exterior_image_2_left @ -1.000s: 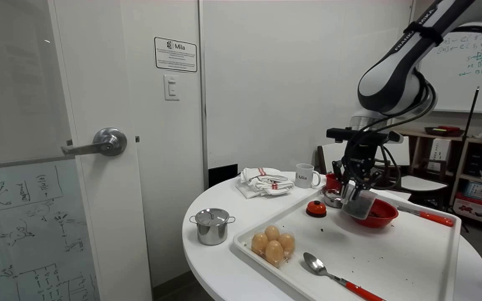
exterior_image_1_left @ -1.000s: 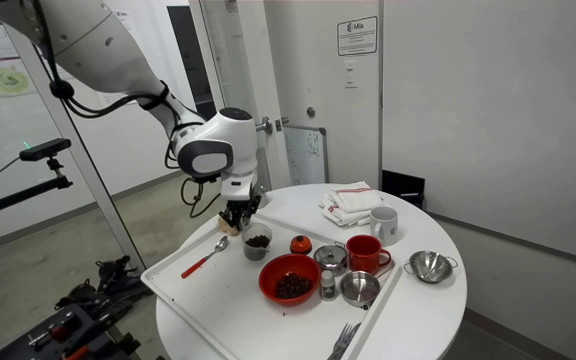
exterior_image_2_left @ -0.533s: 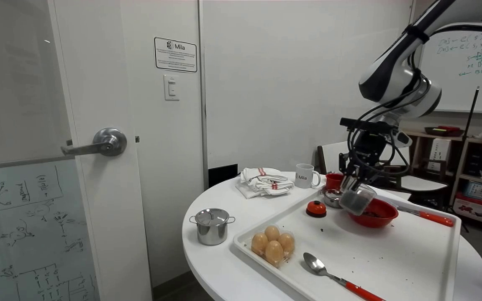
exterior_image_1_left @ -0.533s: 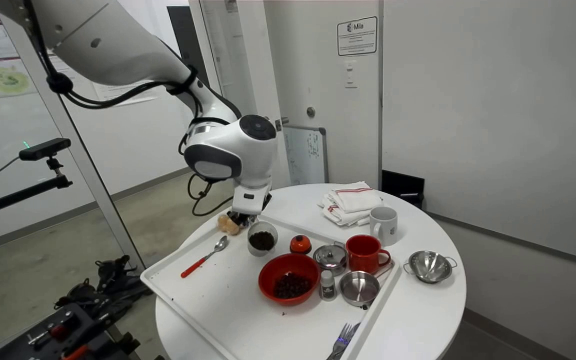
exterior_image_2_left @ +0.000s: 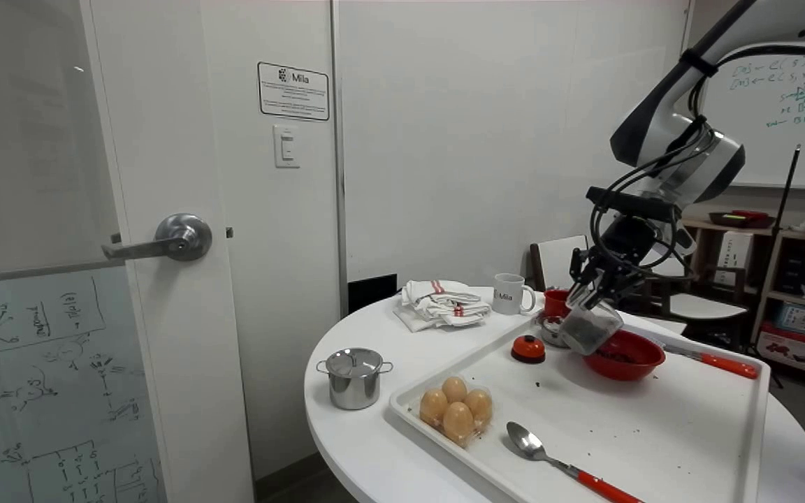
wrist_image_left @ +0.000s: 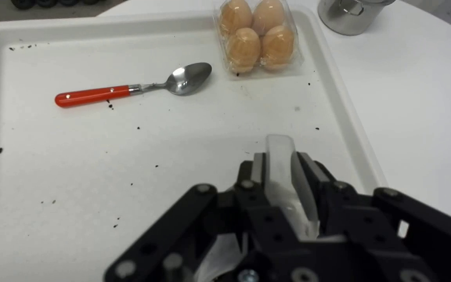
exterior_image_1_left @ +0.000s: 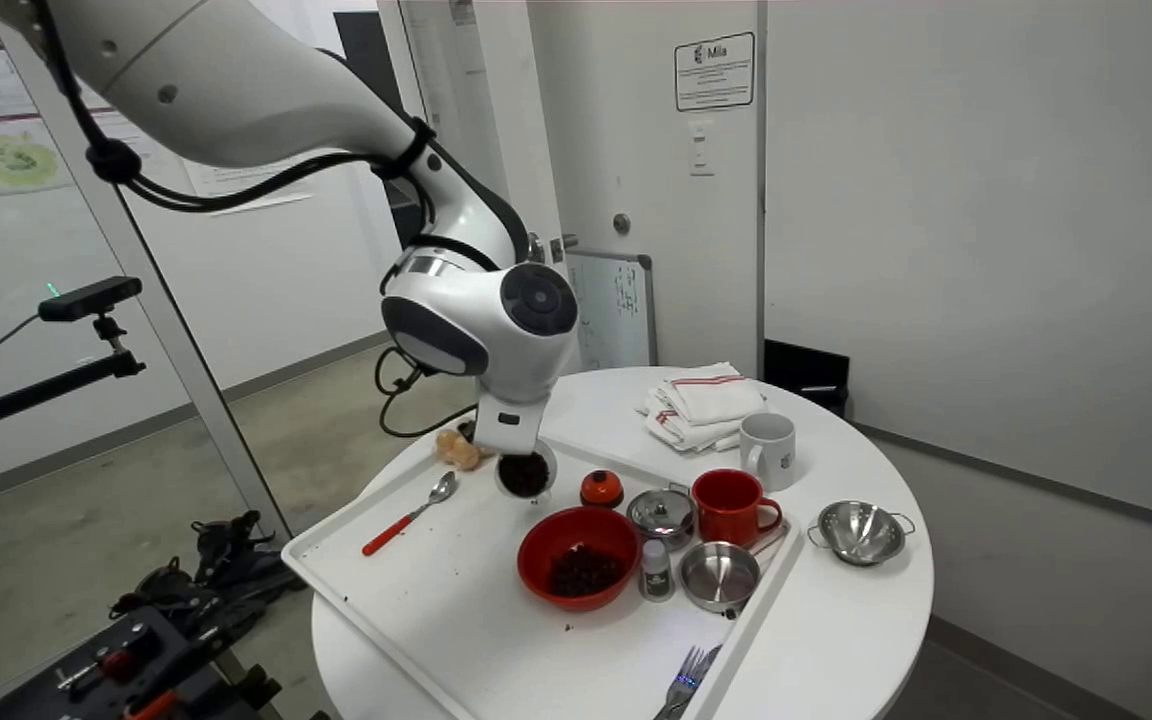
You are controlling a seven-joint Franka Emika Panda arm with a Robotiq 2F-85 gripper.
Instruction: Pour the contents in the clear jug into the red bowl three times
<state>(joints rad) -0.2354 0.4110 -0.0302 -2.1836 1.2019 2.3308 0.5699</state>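
Observation:
In the wrist view my gripper [wrist_image_left: 282, 166] is shut on the see-through handle [wrist_image_left: 279, 150] of the clear jug. An exterior view shows the clear jug [exterior_image_2_left: 590, 328] tilted, its body overlapping the near left rim of the red bowl [exterior_image_2_left: 625, 372]. From another angle, the mouth of the clear jug [exterior_image_1_left: 548, 480] faces the camera, dark bits [exterior_image_1_left: 524, 474] inside. There the robot's wrist hides my fingers. The red bowl [exterior_image_1_left: 534, 552] stands on the white tray, with a heap of dark bits [exterior_image_1_left: 586, 574] in it. How high the jug hangs above the tray, I cannot tell.
Close around the bowl stand a shaker [exterior_image_1_left: 656, 572], an orange-red knob [exterior_image_1_left: 601, 489], a lidded steel pot [exterior_image_1_left: 662, 516], a red mug [exterior_image_1_left: 731, 506] and a steel pan [exterior_image_1_left: 720, 576]. Packed eggs [wrist_image_left: 245, 47] and a spoon [wrist_image_left: 188, 78] lie farther along the tray.
The jug has tipped over, its mouth swinging round toward the red bowl. My wrist has turned and leaned across with it. Things on the tray have stayed put.

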